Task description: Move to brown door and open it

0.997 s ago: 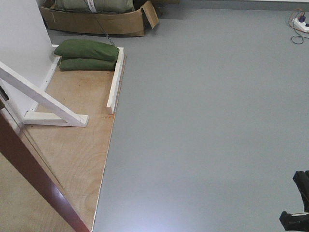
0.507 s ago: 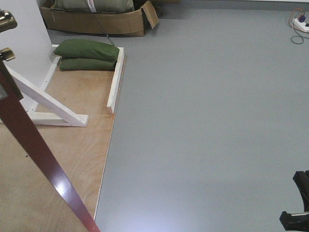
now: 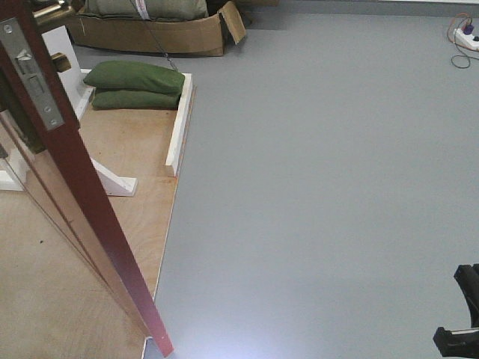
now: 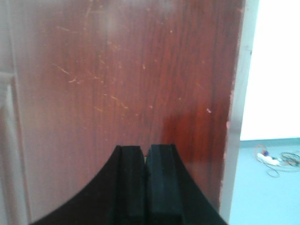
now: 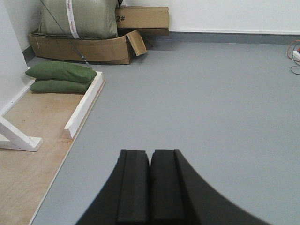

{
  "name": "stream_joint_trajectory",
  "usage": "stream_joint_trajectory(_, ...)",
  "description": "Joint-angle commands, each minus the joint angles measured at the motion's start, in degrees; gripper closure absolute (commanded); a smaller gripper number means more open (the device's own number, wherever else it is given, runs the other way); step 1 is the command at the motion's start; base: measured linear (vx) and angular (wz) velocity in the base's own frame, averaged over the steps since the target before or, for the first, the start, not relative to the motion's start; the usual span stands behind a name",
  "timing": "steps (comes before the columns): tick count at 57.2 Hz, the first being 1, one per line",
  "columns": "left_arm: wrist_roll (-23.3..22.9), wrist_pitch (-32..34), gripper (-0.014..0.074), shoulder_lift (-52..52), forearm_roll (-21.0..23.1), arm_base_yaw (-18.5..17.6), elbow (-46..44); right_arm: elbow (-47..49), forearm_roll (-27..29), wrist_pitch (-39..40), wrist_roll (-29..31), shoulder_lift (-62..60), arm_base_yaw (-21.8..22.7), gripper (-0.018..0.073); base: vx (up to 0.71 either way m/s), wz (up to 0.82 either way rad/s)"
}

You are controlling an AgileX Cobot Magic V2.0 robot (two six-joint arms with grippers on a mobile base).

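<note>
The brown door (image 3: 93,202) stands swung out, seen edge-on in the front view as a maroon slab running from the top left down to the bottom edge. A metal latch plate (image 3: 34,75) sits on that edge, with a brass handle (image 3: 46,10) behind it. In the left wrist view the door's scratched reddish face (image 4: 122,70) fills most of the frame. My left gripper (image 4: 146,151) is shut, empty, and close in front of the door. My right gripper (image 5: 150,155) is shut and empty over grey floor. A black part of the right arm (image 3: 460,329) shows at the bottom right.
The door frame stands on a plywood base (image 3: 127,217) with a white brace (image 3: 112,182) and a white batten (image 3: 179,123). Two green sandbags (image 3: 135,84) lie at its far end. A cardboard box (image 3: 150,34) stands behind. A power strip with cables (image 3: 465,37) lies far right.
The door has swung outward. Its edge has moved from the lower left corner across the plywood towards the grey floor, and the latch plate has come into view. The right arm has not moved.
</note>
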State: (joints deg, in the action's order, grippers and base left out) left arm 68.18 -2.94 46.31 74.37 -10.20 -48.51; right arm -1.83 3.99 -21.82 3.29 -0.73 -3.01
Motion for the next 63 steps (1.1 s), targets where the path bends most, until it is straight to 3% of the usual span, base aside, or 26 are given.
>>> stream_joint_trajectory(1,-0.1,-0.1,0.0600,1.2,0.1,-0.5,-3.3,-0.2,-0.2,4.7,0.5,-0.3,-0.1,0.0559,0.00,0.00)
stream_joint_trajectory(37,-0.1,-1.3,0.0600,9.6,0.2,-2.2,-10.8,-0.2,-0.2,4.7,0.5,-0.3,-0.1,0.0559,0.00,0.00)
stream_joint_trajectory(63,-0.1,-1.5,0.0600,11.7,0.2,-2.2,-11.4,-0.2,-0.2,4.4,0.5,-0.3,-0.1,0.0559,0.00,0.00)
